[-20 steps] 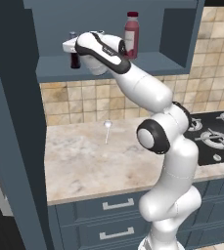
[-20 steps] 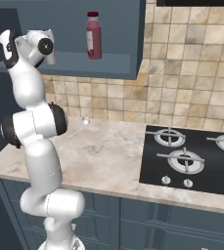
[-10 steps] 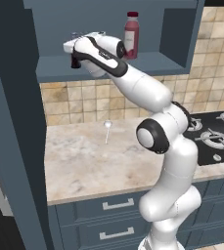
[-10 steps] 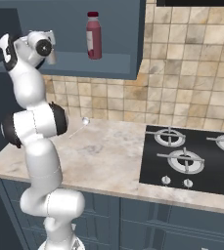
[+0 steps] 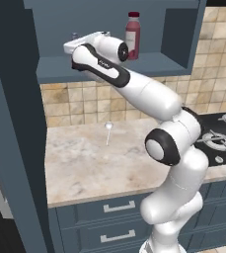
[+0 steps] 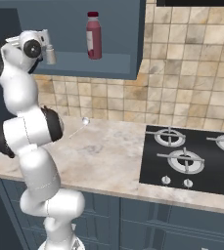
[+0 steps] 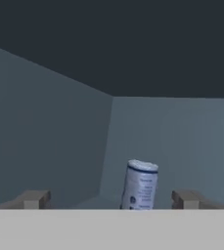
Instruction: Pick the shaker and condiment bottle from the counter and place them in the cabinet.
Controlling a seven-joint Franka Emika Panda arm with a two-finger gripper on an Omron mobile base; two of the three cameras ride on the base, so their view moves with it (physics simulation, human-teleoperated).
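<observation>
The shaker is a small pale grey cylinder with a lighter cap. It stands on the shelf at the left end of the open cabinet, near the front edge. My gripper is open, with its fingertips spread wide on either side of the shaker and a little short of it. From the base, the shaker sits just ahead of my hand, and the condiment bottle's top peeks over the gripper. The condiment bottle is partly in view behind the hand. The counter lies below.
A taller red bottle with a white label stands further right on the same shelf. A small pale object with a thin stem lies on the counter by the tiled wall. A black gas hob is to the right. Drawers are below.
My wrist and forearm have shifted a little to the right along the shelf front in the left base view. The condiment bottle's top still peeks above the hand.
</observation>
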